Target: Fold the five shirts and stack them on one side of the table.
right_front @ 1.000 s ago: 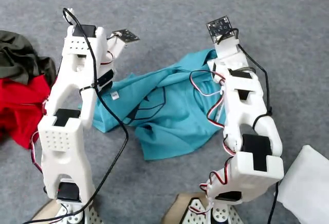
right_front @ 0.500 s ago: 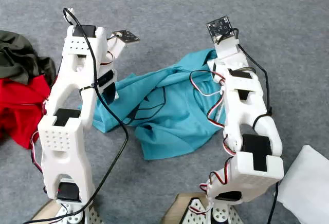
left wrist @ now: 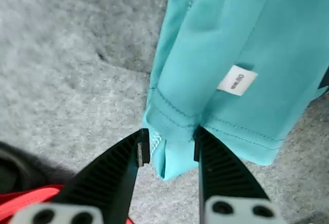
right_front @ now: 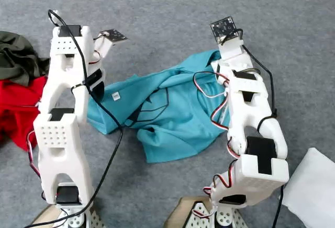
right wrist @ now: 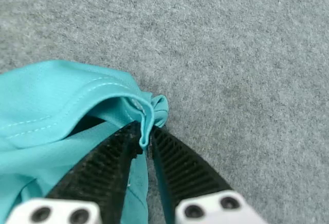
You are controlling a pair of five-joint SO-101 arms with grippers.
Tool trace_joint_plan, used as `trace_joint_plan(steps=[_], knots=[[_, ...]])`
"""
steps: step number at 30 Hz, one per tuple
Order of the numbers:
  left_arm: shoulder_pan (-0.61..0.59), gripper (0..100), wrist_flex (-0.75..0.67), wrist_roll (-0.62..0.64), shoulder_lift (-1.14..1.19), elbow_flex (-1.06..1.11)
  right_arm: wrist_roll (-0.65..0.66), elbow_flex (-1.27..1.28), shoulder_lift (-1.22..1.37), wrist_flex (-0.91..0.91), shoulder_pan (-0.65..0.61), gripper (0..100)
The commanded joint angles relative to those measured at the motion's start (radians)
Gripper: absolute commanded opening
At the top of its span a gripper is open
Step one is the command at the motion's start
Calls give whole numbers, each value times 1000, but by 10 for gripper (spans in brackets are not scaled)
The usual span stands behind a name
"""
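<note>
Grey felt covers the table (right_front: 172,19), and the teal shirt (right_front: 172,107) lies crumpled in the middle of it, between my two arms. From the right wrist view I see the right gripper (right wrist: 145,136) clamped on a folded edge of the teal cloth, the jaws nearly together with the hem pinched between them and a small curl of fabric poking out past the tips. In the high view that hold sits at the far side of the shirt, and I judge it is there to anchor one corner so the cloth can be pulled flat.

The left gripper (left wrist: 169,149) is low over the shirt's other side, near the small white label (left wrist: 236,80). Its jaws stand apart, one on each side of a bunched piece of hem. The cloth fills most of the gap, yet I do not read it as squeezed. I take this as lining up for the second corner grab.

A red shirt (right_front: 21,107) and a dark olive shirt (right_front: 21,55) are heaped at the table's left edge, unfolded, and a white cloth (right_front: 314,186) lies at the near right corner. By my reckoning the folding has barely started, and the teal one needs spreading first.
</note>
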Motion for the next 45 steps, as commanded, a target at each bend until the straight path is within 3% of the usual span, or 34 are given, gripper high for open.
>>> trace_joint_plan(steps=[1, 10, 21, 27, 37, 45], knots=[[18, 150, 11, -3, -7, -41, 8, -51, -2, 6, -8, 4], [97, 153, 9, -3, -4, -38, 8, -51, -1, 6, -8, 4], [101, 146, 9, -8, -4, -38, 8, -51, -1, 6, -8, 4], [103, 29, 11, -3, -13, -38, 8, -51, -1, 6, -8, 4], [103, 21, 12, -2, -15, -40, 8, -51, -1, 6, -8, 4], [66, 18, 12, 63, -15, -293, 8, -51, -1, 6, -8, 4]])
